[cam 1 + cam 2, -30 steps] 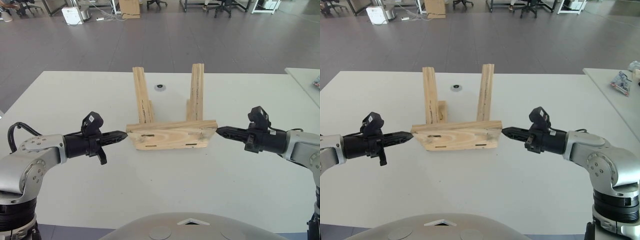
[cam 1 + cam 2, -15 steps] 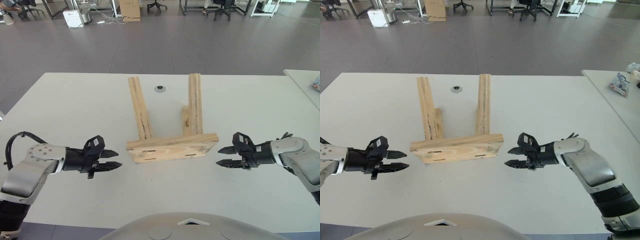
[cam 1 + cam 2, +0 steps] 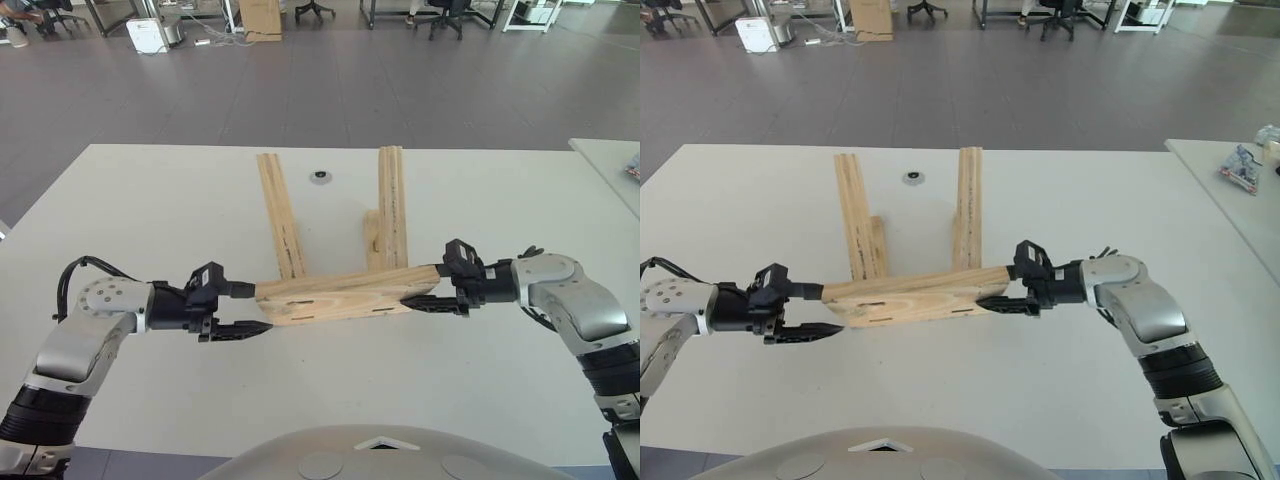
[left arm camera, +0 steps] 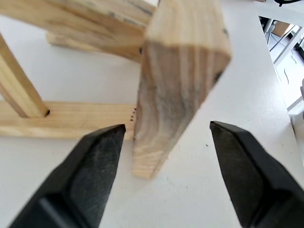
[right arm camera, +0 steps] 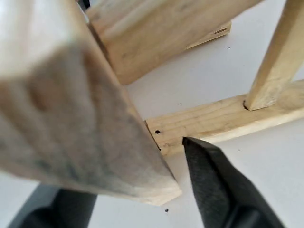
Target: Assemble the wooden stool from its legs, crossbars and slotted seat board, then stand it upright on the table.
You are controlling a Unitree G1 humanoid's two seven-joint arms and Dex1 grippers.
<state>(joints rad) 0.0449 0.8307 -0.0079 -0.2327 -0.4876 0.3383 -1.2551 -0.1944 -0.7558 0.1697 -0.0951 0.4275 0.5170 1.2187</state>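
White table (image 3: 150, 200) holds stool (image 3: 967, 215) on its side, mid-table. At left end of seat board (image 3: 340, 298), left gripper (image 3: 258, 308) jaws spread, straddling board edge, gaps either side. Two legs (image 3: 281, 215) point away toward small black disc (image 3: 320, 177). At board's right end, right gripper (image 3: 425, 288) jaws spread around it.
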